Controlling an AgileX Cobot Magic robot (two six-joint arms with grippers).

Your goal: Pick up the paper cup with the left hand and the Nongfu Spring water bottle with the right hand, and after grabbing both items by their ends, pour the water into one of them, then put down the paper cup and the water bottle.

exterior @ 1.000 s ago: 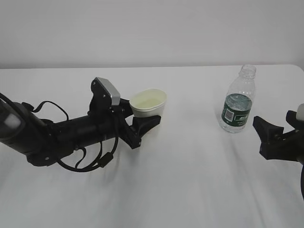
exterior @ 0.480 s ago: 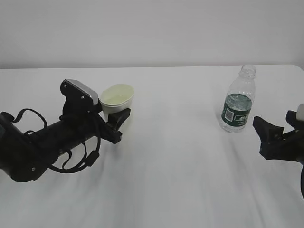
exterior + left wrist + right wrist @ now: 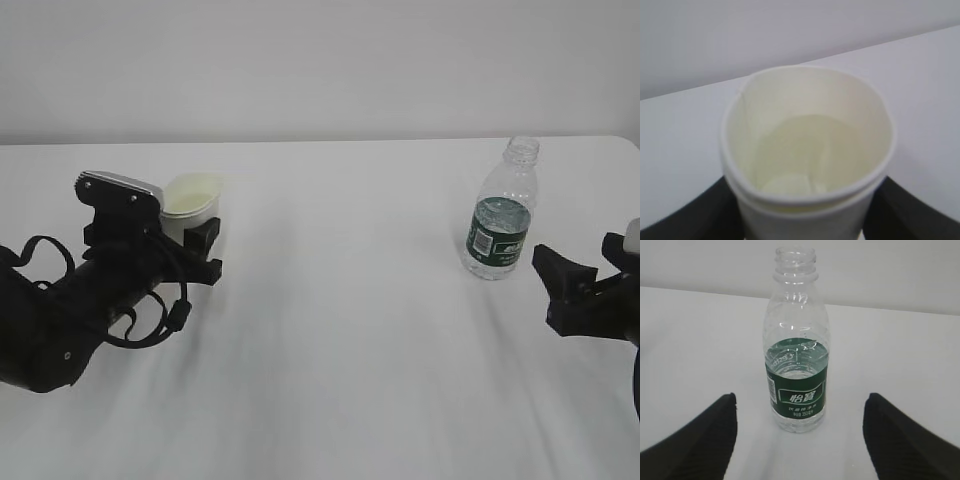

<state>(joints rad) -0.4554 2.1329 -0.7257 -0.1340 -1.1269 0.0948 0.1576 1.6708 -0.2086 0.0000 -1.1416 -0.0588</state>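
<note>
White paper cup pinched low down between the jaws of the left hand, far on the left of the tabletop. Held near the base so the mouth stays up and free for pouring. Looks to hold water already. C'estbon water bottle standing upright, well apart on the right, cap off. Right hand just beside it with jaws spread wide, gripping nothing. Looks lined up for a grab.
</note>
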